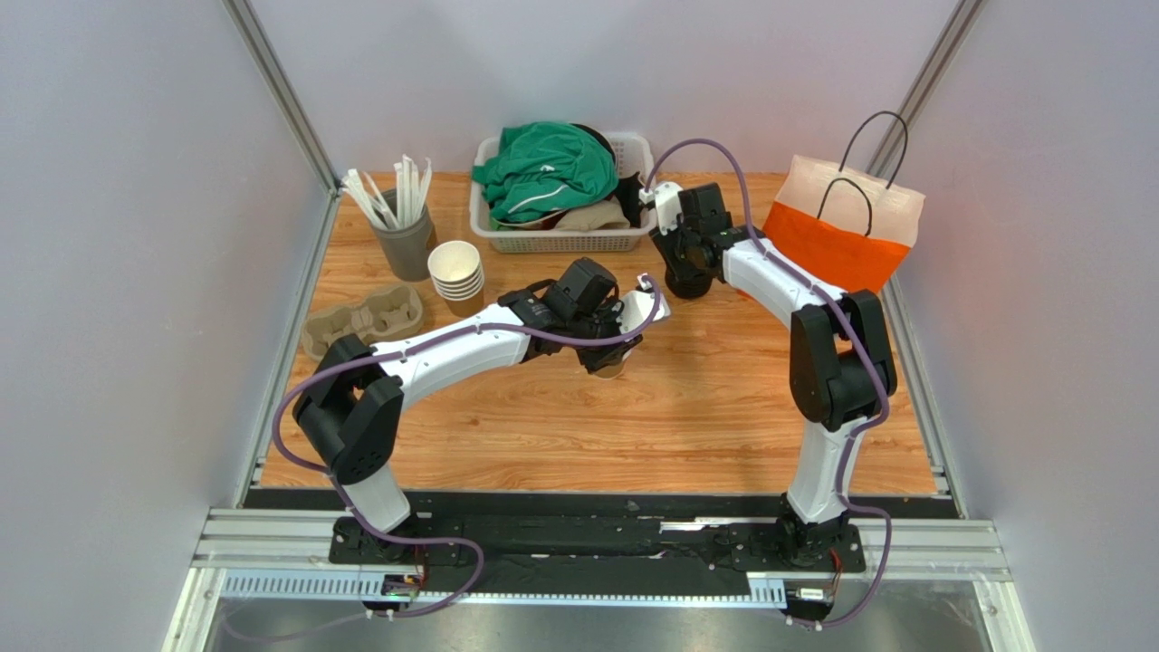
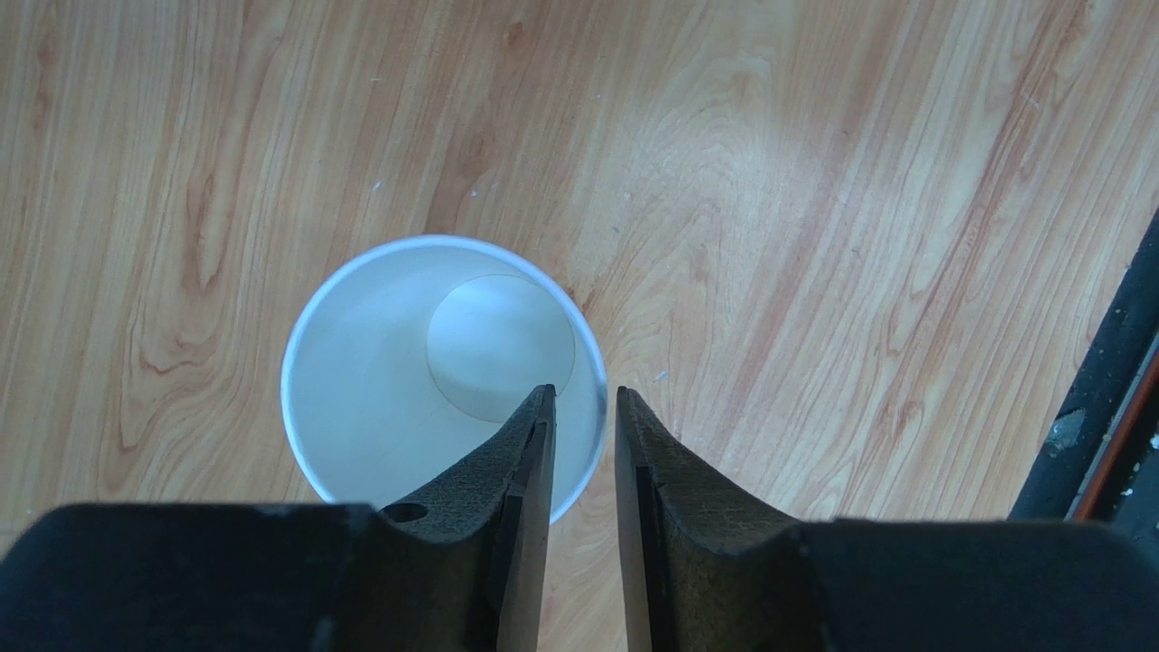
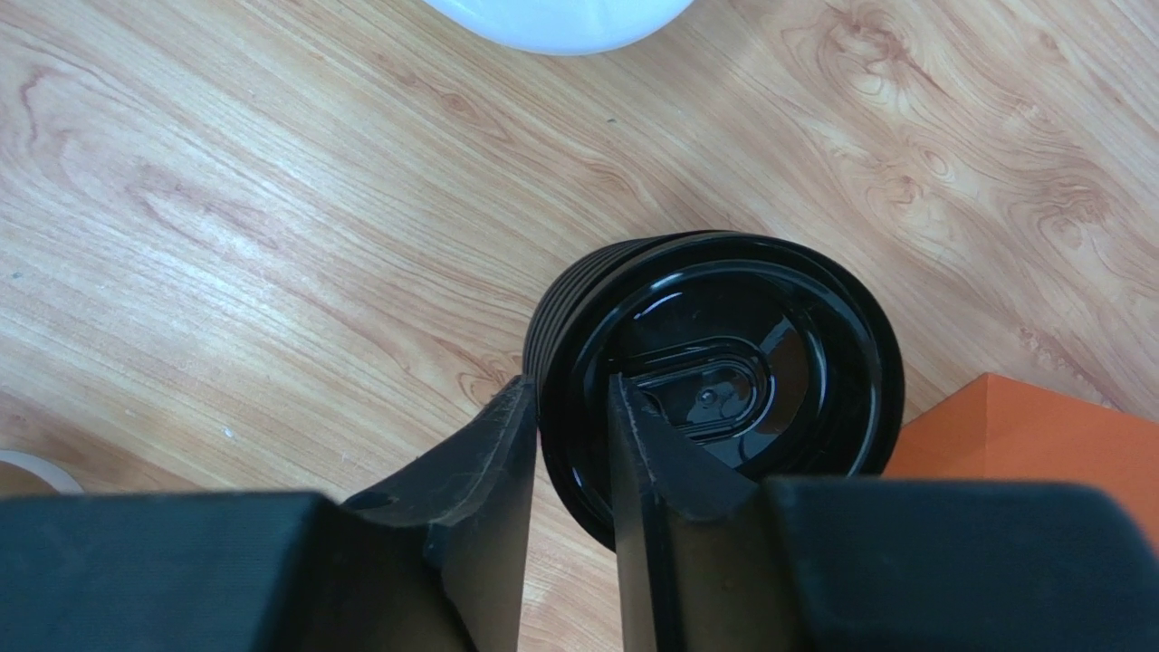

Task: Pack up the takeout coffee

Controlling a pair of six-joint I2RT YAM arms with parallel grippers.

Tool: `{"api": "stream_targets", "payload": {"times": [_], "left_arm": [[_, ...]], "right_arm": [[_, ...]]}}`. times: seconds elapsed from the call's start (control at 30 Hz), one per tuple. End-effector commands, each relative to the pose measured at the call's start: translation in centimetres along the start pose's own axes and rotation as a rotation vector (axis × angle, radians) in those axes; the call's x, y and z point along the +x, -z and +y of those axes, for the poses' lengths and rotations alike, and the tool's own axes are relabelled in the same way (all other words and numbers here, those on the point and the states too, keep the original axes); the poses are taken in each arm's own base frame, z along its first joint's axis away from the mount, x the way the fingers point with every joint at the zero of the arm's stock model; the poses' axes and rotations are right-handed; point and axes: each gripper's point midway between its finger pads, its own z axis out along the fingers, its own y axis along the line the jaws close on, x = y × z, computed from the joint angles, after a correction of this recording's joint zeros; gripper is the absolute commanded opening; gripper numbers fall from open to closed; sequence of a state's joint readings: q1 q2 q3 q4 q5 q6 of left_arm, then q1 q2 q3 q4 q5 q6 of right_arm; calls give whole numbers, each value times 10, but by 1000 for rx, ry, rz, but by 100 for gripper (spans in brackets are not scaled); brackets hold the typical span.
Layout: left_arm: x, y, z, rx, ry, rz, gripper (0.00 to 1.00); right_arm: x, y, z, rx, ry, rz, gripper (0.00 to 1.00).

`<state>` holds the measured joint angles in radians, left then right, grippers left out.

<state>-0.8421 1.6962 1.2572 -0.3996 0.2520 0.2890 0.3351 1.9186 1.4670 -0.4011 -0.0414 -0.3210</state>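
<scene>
Cup (image 2: 395,394) rim hidden (partly), behind left pincer (image 2: 585,397)

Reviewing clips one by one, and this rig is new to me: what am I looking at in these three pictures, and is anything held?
Two robot arms are bolted at the near edge of a wooden table. The wide picture looks down from above and behind them. The other two come from a camera on each wrist, with that arm's dark fingers at the bottom. The left hand straddles the wall of an open paper cup, one finger inside, with a gap, so it isn't clamped. The right hand straddles the rim of a stack of black lids; whether it pinches yet, I can't tell. Also there: a stack of paper cups, a cardboard cup carrier, a grey cup of white sticks, a basket of clothes and an orange-and-white paper bag.
</scene>
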Motion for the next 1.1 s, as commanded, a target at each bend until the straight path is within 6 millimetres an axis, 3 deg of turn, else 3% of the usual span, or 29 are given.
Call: {"api": "stream_targets", "payload": {"times": [0.0,0.17,0.43,0.7,1.0,1.07], "left_arm": [[-16,5,3,-18,-12,-48,32],[-24,13,8,-47,-26,-69,33],[-35,26,13,-83,-39,-94,33],[-36,26,15,-89,-36,-94,33],[-39,30,20,-122,-31,-102,33],[-45,36,26,-145,-30,-114,38]], "right_arm": [[-10,-2,-8,32,-12,-29,28],[-14,2,-7,31,-10,-40,18],[-31,23,-8,25,-20,-98,18],[-34,26,-4,-1,-37,-99,21],[-44,41,-8,8,-43,-130,17],[-49,47,-11,16,-42,-145,17]]}}
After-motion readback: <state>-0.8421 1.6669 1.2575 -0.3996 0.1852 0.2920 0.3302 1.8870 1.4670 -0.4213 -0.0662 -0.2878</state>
